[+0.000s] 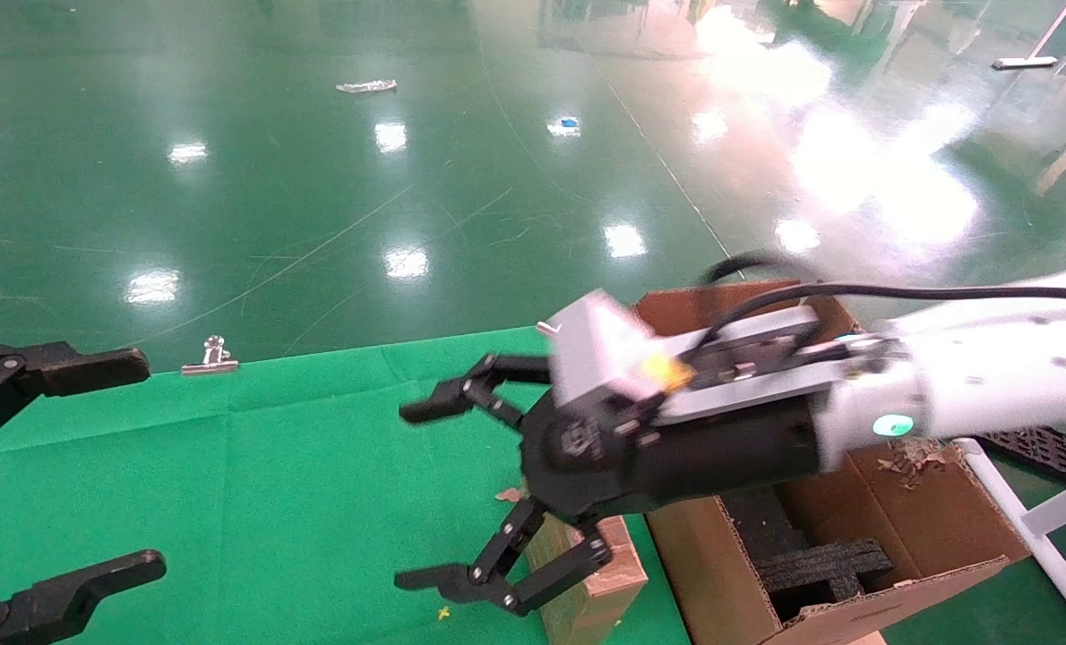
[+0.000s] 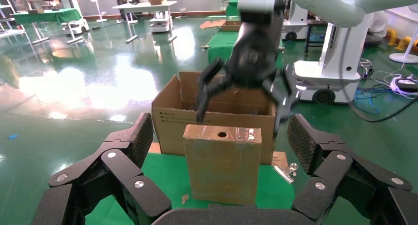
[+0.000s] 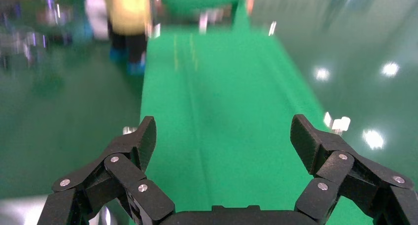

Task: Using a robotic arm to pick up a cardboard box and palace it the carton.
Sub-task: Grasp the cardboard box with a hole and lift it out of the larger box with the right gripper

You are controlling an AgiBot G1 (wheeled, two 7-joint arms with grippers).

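Observation:
The small cardboard box (image 1: 597,587) stands on edge on the green cloth, right beside the carton (image 1: 927,528). In the left wrist view the box (image 2: 223,166) shows its taped top edge with a round hole, and the carton (image 2: 172,119) stands behind it. The white robotic arm (image 1: 972,376) reaches in from the right. Its right gripper (image 1: 408,497) is open and empty, hovering over the box and pointing left; its lower finger passes in front of the box. The box is out of the right wrist view. My left gripper (image 1: 143,464) is open and empty at the left edge, facing the box.
The carton holds black foam blocks (image 1: 820,564) and some debris. A metal binder clip (image 1: 210,354) lies at the far edge of the green cloth (image 1: 300,484). Another shows in the left wrist view (image 2: 285,172). Glossy green floor lies beyond.

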